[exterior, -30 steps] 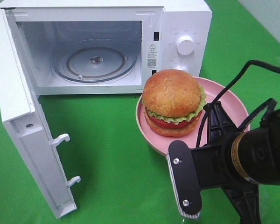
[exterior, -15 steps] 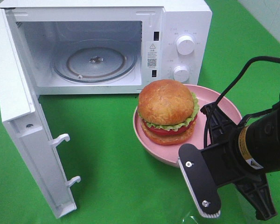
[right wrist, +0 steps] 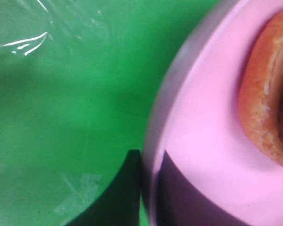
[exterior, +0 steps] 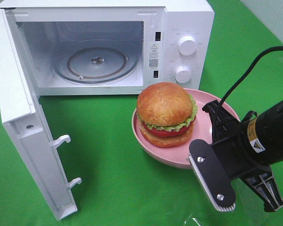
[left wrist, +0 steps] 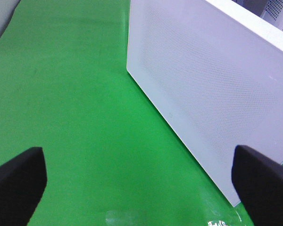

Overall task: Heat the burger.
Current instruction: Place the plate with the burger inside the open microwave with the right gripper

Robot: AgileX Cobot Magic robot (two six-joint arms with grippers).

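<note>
The burger [exterior: 165,110], with a golden-brown bun and lettuce and tomato layers, sits on a pink plate [exterior: 205,120] in front of the microwave's control panel. My right gripper [exterior: 203,141] is shut on the plate's near-right rim. The right wrist view shows the right gripper [right wrist: 148,193] with one dark finger at the plate's rim [right wrist: 198,141], and the burger's bun [right wrist: 266,103] at the picture's edge. My left gripper [left wrist: 141,188] is open over green cloth beside the microwave door [left wrist: 207,89]. It holds nothing and is out of the high view.
The white microwave [exterior: 186,19] stands at the back with its door [exterior: 23,127] swung wide open to the left. Its glass turntable [exterior: 95,63] is bare. Two knobs [exterior: 187,45] are on the right panel. Green cloth [exterior: 113,160] covers the table.
The plate with the burger has shifted a little left and toward the front. My right arm has swung to the right in the high view, still gripping the rim.
</note>
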